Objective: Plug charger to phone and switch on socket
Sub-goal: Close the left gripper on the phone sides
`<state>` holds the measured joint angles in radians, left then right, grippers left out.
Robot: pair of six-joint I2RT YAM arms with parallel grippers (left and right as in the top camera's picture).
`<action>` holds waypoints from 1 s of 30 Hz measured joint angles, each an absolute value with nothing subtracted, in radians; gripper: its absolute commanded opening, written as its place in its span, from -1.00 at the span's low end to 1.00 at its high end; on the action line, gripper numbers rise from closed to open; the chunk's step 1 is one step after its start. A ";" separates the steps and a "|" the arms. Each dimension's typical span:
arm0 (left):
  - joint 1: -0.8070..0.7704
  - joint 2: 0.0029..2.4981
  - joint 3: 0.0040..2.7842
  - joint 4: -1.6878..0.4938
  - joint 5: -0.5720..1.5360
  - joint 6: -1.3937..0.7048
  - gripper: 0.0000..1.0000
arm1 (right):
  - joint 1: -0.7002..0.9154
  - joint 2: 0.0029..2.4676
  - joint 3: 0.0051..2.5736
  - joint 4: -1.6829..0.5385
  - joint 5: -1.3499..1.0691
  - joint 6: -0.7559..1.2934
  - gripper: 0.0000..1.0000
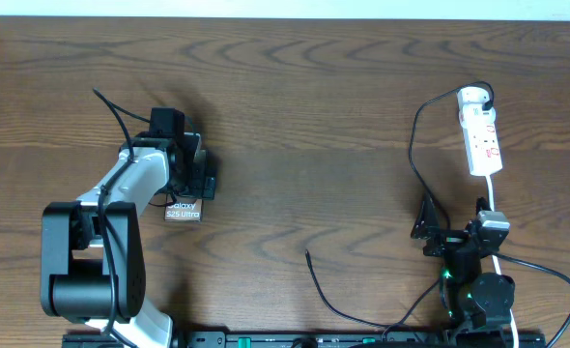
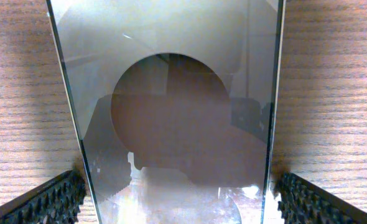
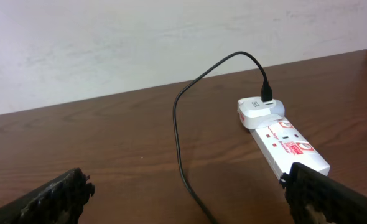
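Observation:
The phone lies flat on the wooden table at the left, its white "Galaxy" lettering showing. Its far part is under my left gripper. In the left wrist view the phone's glossy face fills the space between the two jaws. The jaws straddle its sides, with a thin gap on the right. The socket lies at the far right and also shows in the right wrist view. The charger cable runs from a white adapter on the socket, and its free tip rests at the centre front. My right gripper is wide open and empty, above the cable.
The socket's white lead runs down past the right arm's base. A thicker black robot cable loops at the front right. A pale wall stands behind the table's far edge.

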<state>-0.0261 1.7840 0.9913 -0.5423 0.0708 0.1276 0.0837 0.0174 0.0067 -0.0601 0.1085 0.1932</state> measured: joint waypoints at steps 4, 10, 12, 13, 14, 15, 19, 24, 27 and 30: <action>-0.027 1.784 0.991 -0.542 0.071 0.128 0.96 | 0.084 0.017 0.007 -0.060 0.109 0.193 0.99; -0.027 1.784 0.991 -0.543 0.070 0.127 0.91 | 0.084 0.017 0.007 -0.060 0.109 0.193 0.98; -0.027 1.784 0.991 -0.543 0.070 0.126 0.91 | 0.084 0.017 0.007 -0.060 0.109 0.193 0.98; -0.026 1.784 0.991 -0.543 0.070 0.126 0.90 | 0.084 0.017 0.007 -0.060 0.109 0.193 0.99; -0.027 1.784 0.991 -0.543 0.070 0.126 0.90 | 0.084 0.017 0.007 -0.060 0.109 0.193 0.99; -0.026 1.784 0.991 -0.543 0.070 0.126 0.90 | 0.084 0.017 0.007 -0.060 0.109 0.193 0.98; -0.027 1.784 0.991 -0.544 0.069 0.124 0.78 | 0.084 0.017 0.007 -0.060 0.109 0.193 0.99; -0.026 1.784 0.991 -0.545 0.068 0.120 0.70 | 0.084 0.017 0.007 -0.060 0.109 0.193 0.99; -0.026 1.784 0.991 -0.545 0.068 0.119 0.70 | 0.084 0.017 0.007 -0.060 0.109 0.193 0.98; -0.026 1.784 0.991 -0.546 0.068 0.119 0.69 | 0.084 0.017 0.007 -0.060 0.109 0.193 0.99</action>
